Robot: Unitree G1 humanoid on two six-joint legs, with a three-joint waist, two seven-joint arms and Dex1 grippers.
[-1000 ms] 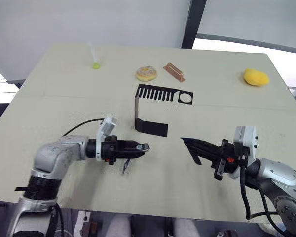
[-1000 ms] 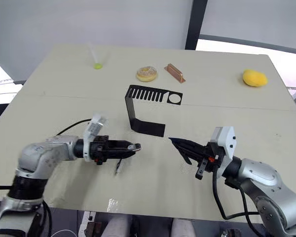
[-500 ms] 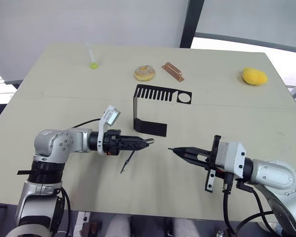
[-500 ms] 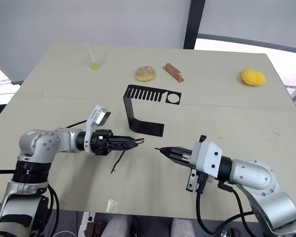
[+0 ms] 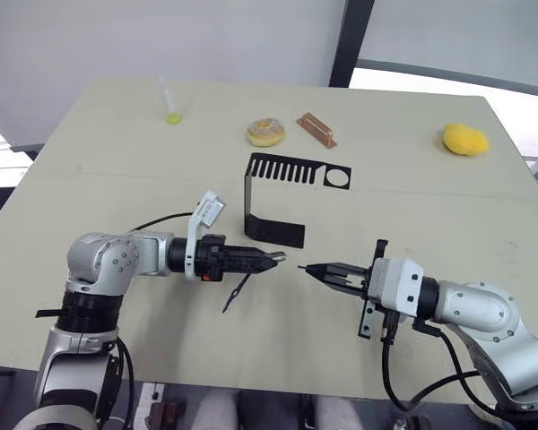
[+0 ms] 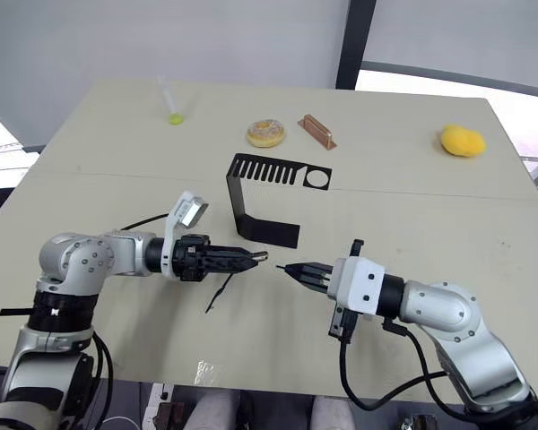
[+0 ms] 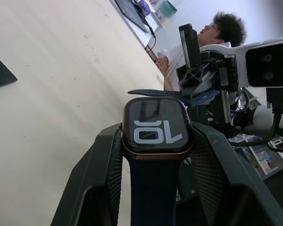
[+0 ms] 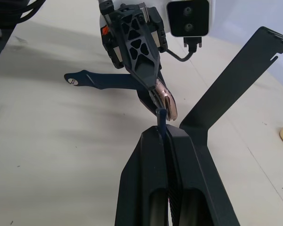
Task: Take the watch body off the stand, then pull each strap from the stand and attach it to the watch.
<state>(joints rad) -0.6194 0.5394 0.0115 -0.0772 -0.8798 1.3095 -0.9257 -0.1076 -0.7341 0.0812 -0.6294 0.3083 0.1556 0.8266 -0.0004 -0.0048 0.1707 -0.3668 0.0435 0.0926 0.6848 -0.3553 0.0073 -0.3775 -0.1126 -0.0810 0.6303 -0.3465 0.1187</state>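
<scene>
Grippers meet in front of the stand (image 5: 273, 199)
Left gripper (image 5: 275, 259) clamps the watch (image 7: 156, 127); right gripper (image 5: 311, 270) pinches a strap (image 8: 162, 121), tip nearly touching its edge.

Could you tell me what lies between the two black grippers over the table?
In the eye views, bare beige table shows in the gap between the left gripper and right gripper. The small dark watch body sits at the left gripper's tip.

- The small rounded-square watch body (image 7: 156, 125), with a copper-coloured rim and a black screen, shows the white digits "10" on that screen; in the left wrist view they appear upside down.
- No other text, brand or sign can be read anywhere else.
</scene>
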